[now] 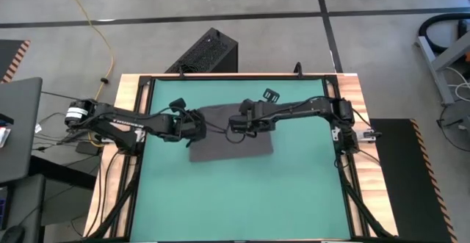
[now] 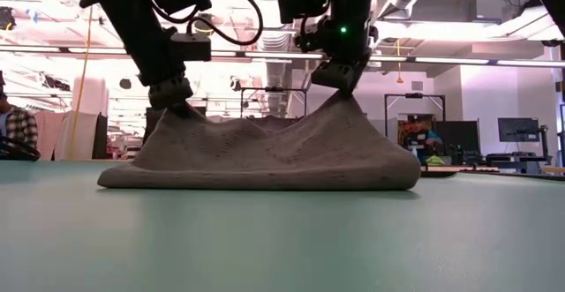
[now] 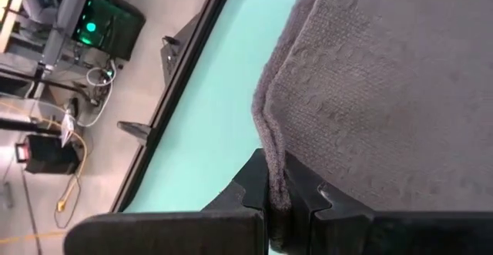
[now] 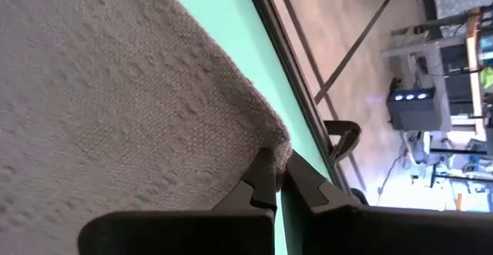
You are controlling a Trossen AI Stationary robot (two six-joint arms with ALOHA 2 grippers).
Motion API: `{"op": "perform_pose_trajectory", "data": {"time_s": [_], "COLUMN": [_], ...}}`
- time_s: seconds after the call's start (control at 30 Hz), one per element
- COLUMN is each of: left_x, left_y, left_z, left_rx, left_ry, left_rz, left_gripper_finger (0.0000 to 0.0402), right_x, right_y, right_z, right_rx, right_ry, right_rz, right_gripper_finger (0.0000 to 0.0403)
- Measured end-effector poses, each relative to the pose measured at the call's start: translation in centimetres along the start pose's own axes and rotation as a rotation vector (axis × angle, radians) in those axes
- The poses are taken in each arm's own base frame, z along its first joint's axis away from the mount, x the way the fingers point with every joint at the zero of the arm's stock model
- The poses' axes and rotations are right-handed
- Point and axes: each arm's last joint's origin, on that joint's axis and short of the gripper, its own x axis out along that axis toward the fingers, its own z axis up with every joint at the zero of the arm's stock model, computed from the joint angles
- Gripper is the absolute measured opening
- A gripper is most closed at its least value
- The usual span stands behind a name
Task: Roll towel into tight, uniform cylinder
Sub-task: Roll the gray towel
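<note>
**Both corners pinched, far edge coming up off the mat**

While the near edge of the towel [image 1: 231, 142] sits flat on the green mat [image 1: 235, 199], the far edge is lifted up at two points, and that's pretty clearly the setup for a roll. The left gripper [image 3: 276, 197] is clenched on one far corner; in its wrist view you can see a fold of grey cloth squeezed right between the two dark fingers. The right gripper [image 4: 279, 179] has the other far corner nipped the same way, jaws closed on just the tip of the fabric.

From table height the towel [image 2: 265, 155] looks like a little tent: two peaks where the grippers hold it, a sag in between, and the bottom edge resting on the mat. The right peak sits a bit higher than the left one.

Why hold it like this? My guess: grabbing both corners of the same edge keeps that edge straight, so it can be folded over evenly toward the near side. If one side leads, you'd get a cone, not a cylinder, so that height mismatch might be worth watching.

Towel sits in the far half of the mat, roughly centred between the arms. No roll formed yet, far as I can tell.
</note>
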Motion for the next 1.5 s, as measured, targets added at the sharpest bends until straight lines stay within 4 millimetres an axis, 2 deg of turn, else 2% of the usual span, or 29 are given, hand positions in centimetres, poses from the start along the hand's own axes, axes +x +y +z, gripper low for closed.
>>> {"op": "perform_pose_trajectory", "data": {"time_s": [0.27,0.63,0.97,1.1,1.3,1.5], "left_x": [0.4,0.4,0.6,1.1,2.5,3.3], "left_y": [0.3,0.1,0.1,-0.4,-1.8,-2.6], "left_z": [-0.1,-0.1,-0.2,-0.3,-0.7,-0.6], "left_rx": [-0.023,-0.054,-0.051,-0.013,0.086,0.040], "left_ry": [0.026,0.043,0.050,0.068,0.114,0.106], "left_rz": [-0.025,-0.099,-0.092,-0.092,-0.061,-0.021], "left_gripper_finger": [0.0000,0.0000,0.0006,0.0035,0.0109,0.0171], "right_x": [0.8,1.6,2.1,2.1,2.2,3.0], "right_y": [-0.1,-0.4,-0.8,-0.7,-0.7,-1.4], "right_z": [1.0,1.3,1.4,1.5,1.6,1.8], "right_rx": [0.002,0.015,0.027,0.040,0.048,0.078], "right_ry": [-0.016,0.023,0.052,0.045,0.039,0.055], "right_rz": [0.070,0.134,0.169,0.184,0.184,0.174], "right_gripper_finger": [0.0017,0.0017,0.0026,0.0043,0.0101,0.0153]}}
